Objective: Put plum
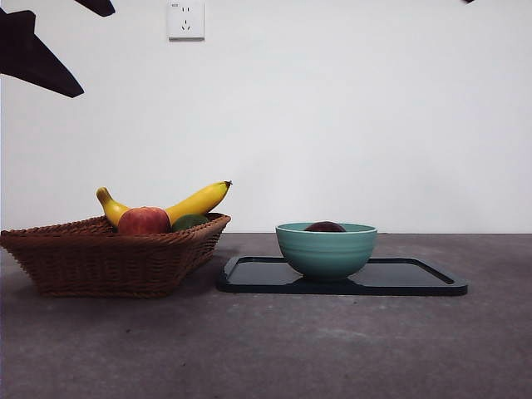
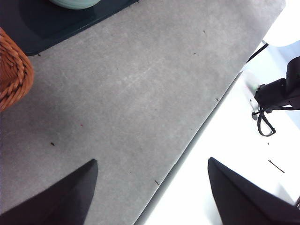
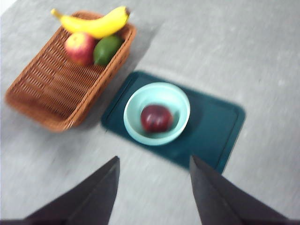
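The plum [image 3: 156,118], dark maroon and glossy, lies inside a teal bowl [image 3: 135,102] that stands on a dark tray [image 3: 216,126]. In the front view only the plum's top [image 1: 324,226] shows over the bowl's rim [image 1: 326,249]. My right gripper [image 3: 154,158] hangs high above the table, open and holding nothing, well clear of the bowl. My left gripper [image 2: 151,161] is open and holds nothing too; it hovers over the table's edge, away from the bowl [image 2: 75,3] and tray [image 2: 42,28].
A wicker basket [image 1: 100,258] left of the tray [image 1: 407,278] holds a banana [image 1: 199,199], a red-and-yellow apple [image 1: 143,221] and a green fruit [image 1: 189,222]. A black arm part [image 1: 33,50] shows at the top left corner. Beyond the table's edge sits a black device [image 2: 281,91].
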